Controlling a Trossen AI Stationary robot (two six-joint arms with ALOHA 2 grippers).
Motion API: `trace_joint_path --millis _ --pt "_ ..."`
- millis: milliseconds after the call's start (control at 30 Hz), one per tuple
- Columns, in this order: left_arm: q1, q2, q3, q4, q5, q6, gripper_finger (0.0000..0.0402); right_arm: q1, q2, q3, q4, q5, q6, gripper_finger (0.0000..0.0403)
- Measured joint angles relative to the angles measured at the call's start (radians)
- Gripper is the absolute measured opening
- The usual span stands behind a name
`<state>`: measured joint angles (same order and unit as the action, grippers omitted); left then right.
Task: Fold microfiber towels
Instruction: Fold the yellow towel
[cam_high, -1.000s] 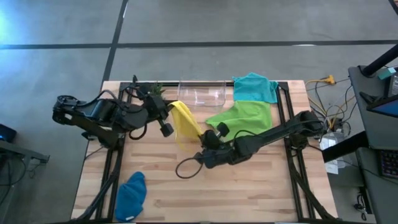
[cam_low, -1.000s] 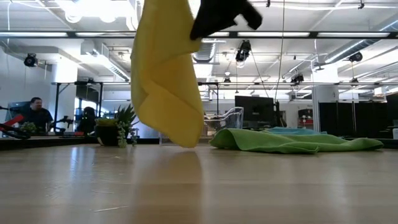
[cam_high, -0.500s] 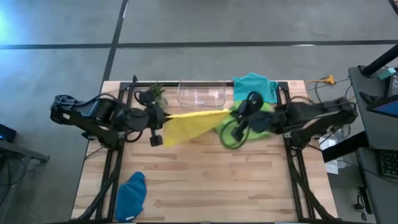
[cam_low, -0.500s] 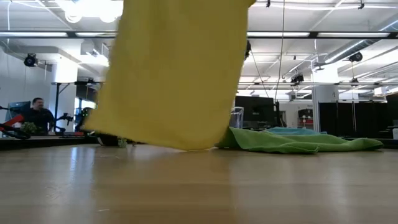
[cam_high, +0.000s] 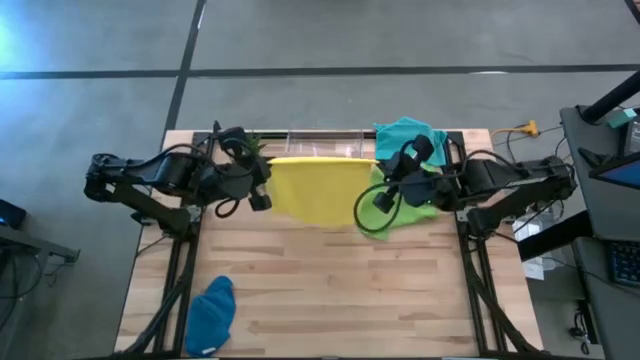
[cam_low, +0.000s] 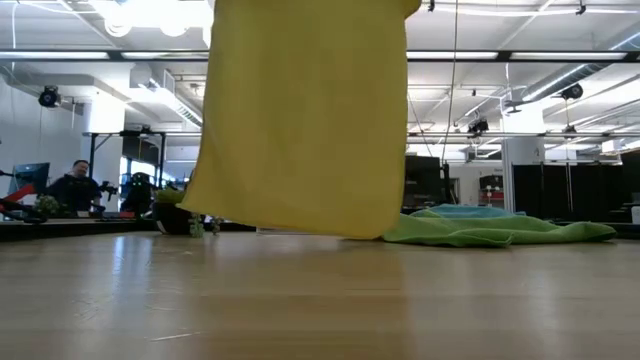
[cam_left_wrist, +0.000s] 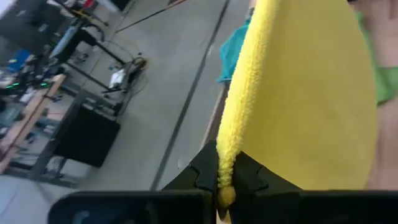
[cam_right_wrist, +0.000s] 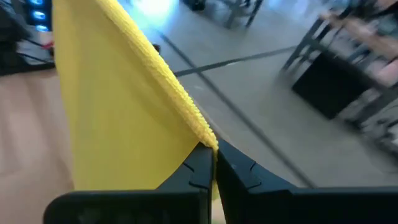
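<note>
The yellow towel hangs spread between my two grippers over the far middle of the table; in the low view it is a broad sheet whose lower edge is close to the tabletop. My left gripper is shut on its left top corner, my right gripper on its right top corner. The lime green towel lies crumpled at the far right, with the teal towel behind it. A dark blue towel lies bunched near the front left corner. My left gripper pinches the towel's top corner between its two fingers, coming roughly level from the table's left. The top edge runs straight away from the fingers, and the cloth hangs below it. My right gripper pinches the opposite top corner between its two fingers, coming roughly level from the table's right. The top edge stretches away toward the other gripper, and the sheet hangs flat beneath it.
A clear plastic bin stands at the far edge behind the yellow towel, and a small potted plant sits to its left. The wooden table shows bare boards in the middle and front right. A person sits in the room beyond.
My right gripper has risen from the table's middle and swung toward the far right, carrying one corner of the yellow towel. The towel, which hung bunched from my left gripper, is now spread out flat between the two. My left gripper has shifted slightly toward the far edge.
</note>
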<state>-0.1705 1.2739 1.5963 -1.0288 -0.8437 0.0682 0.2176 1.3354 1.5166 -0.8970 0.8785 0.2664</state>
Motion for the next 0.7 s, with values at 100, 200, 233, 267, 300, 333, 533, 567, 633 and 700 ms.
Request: trace_joint_path --millis 100,200,233,267,300,333,533,567,633,700 --pt "0.017 0.000 0.000 0.004 -0.035 0.034 0.0000 -0.015 0.008 0.000 0.020 0.025 -0.058 0.0008" --pt "0.046 0.000 0.000 0.019 -0.041 0.084 0.0000 -0.054 0.003 0.000 0.057 0.027 -0.116 0.0008" --pt "0.057 0.000 0.000 0.028 -0.042 0.097 0.0000 -0.067 0.001 0.001 0.070 0.027 -0.139 0.0008" --pt "0.070 0.000 0.000 0.036 -0.042 0.107 0.0000 -0.081 -0.001 0.010 0.074 0.028 -0.160 0.0008" --pt "0.083 0.000 0.000 0.041 -0.043 0.119 0.0000 -0.093 -0.003 0.021 0.078 0.028 -0.179 0.0008" --pt "0.094 0.000 0.000 0.049 -0.042 0.127 0.0000 -0.102 -0.003 0.035 0.080 0.028 -0.193 0.0008" --pt "0.104 -0.001 -0.016 0.060 -0.030 0.066 0.0000 -0.076 0.003 0.061 0.066 0.014 -0.154 0.0008" --pt "0.090 -0.003 -0.034 0.056 -0.014 0.028 0.0000 -0.056 0.007 0.051 0.054 0.000 -0.110 0.0008" --pt "0.058 -0.003 -0.088 0.035 0.031 -0.075 0.0000 0.004 0.027 0.018 0.029 -0.014 -0.009 0.0008" --pt "0.004 -0.003 -0.165 0.022 0.066 -0.187 0.0000 0.082 0.063 -0.023 -0.006 -0.027 0.104 0.0008"
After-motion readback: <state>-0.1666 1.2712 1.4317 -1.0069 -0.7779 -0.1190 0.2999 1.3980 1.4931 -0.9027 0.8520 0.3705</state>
